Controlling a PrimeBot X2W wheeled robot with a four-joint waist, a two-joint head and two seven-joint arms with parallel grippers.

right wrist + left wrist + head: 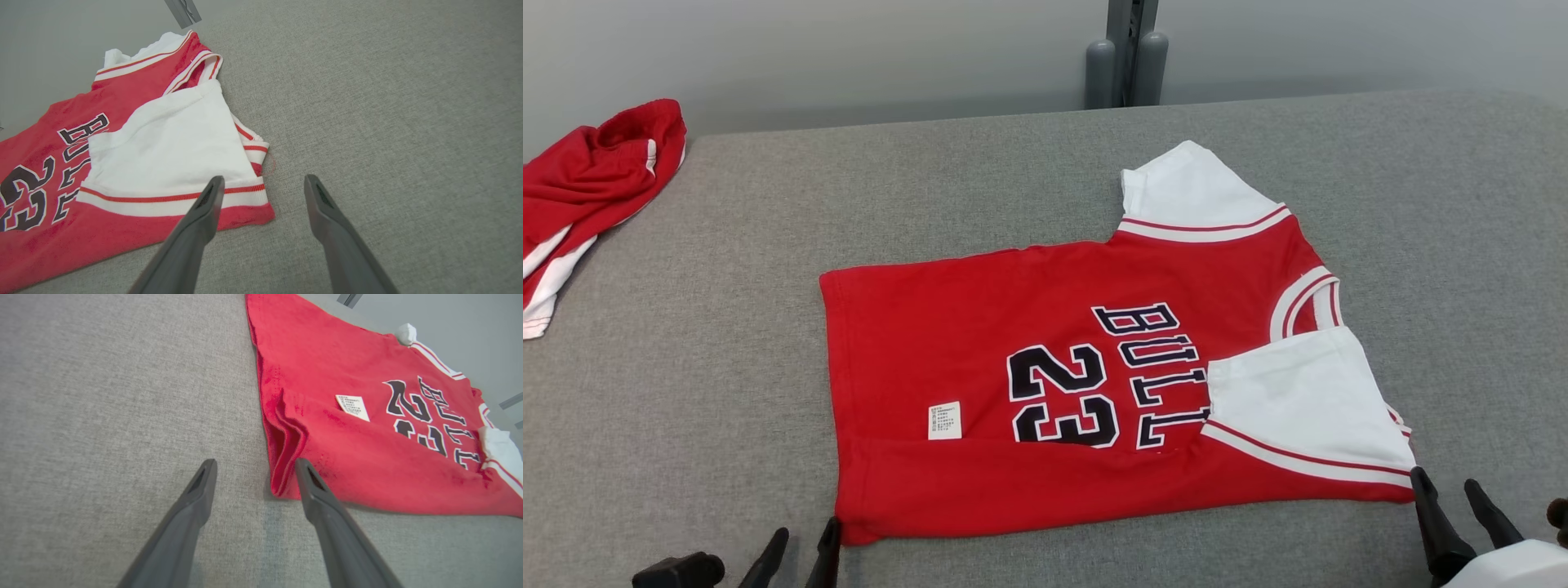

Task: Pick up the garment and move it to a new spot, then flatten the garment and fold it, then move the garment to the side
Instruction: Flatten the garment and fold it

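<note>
The garment (980, 343) is a red jersey with white sleeves and black "BULL 23" lettering, lying flat on the grey table with its near long edge folded over. My left gripper (805, 549) stands open just off the jersey's near left corner (282, 486), with nothing between its fingers. My right gripper (1445, 490) is open too, beside the near right corner where the white sleeve (171, 151) is folded over the red body. In the right wrist view my right gripper (263, 183) has one finger over the hem corner, empty.
A second red and white garment (588, 180) lies bunched at the table's far left edge. A grey post (1127, 57) rises behind the table's (727, 392) far edge.
</note>
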